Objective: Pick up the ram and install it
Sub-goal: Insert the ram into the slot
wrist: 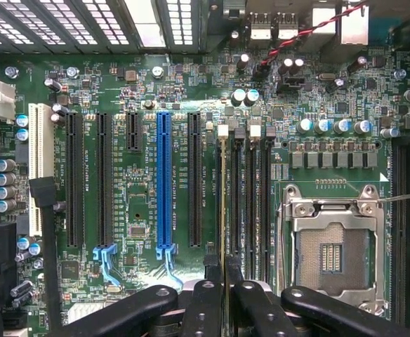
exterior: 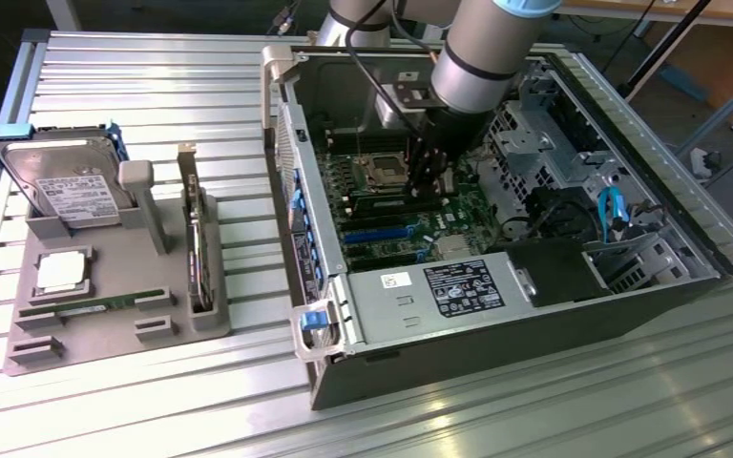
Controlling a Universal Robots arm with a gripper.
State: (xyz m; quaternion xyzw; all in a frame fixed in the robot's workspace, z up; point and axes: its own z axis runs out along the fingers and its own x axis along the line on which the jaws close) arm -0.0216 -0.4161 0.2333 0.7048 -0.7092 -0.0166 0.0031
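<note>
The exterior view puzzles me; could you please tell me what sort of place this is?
Probably a robotics lab bench for computer assembly: an open PC case on a slatted metal table, beside a parts fixture holding a hard drive.

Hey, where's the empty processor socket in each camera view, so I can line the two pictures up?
Exterior view: the processor socket sits inside the case, just to the exterior view's left of the gripper.
Wrist view: it lies beside the memory slots, where the gripper holds the ram.
Shared landmark: the blue expansion slot.
</note>
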